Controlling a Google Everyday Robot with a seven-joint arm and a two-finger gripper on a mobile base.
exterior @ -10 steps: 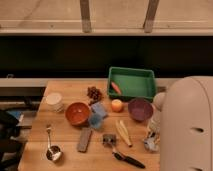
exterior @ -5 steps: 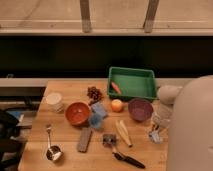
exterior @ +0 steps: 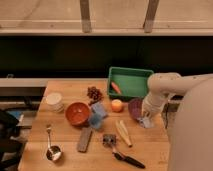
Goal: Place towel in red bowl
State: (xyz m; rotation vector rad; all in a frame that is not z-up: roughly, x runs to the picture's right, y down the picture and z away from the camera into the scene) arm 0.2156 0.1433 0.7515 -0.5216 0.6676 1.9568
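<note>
The round red bowl (exterior: pixel 77 113) touches the crumpled light-blue towel (exterior: pixel 98 116). The rectangular plastic tray (exterior: pixel 136 84) is green. The whitish gripper (exterior: pixel 146 121) hangs beside the small purple bowl (exterior: pixel 134 108) over the tan wooden table (exterior: pixel 70 90).

The hand (exterior: pixel 147 121), blurred near the table's (exterior: pixel 70 90) right edge, and its arm (exterior: pixel 160 90) hide part of the purple bowl (exterior: pixel 134 108).

- Looks like a robot-testing lab: a light wooden table (exterior: pixel 70 90) stands below a wide window wall (exterior: pixel 115 12).
- Staged kitchenware: green plastic tray (exterior: pixel 131 82), round red bowl (exterior: pixel 77 113).
- The gripper (exterior: pixel 146 120) hangs near the table's right edge.
</note>
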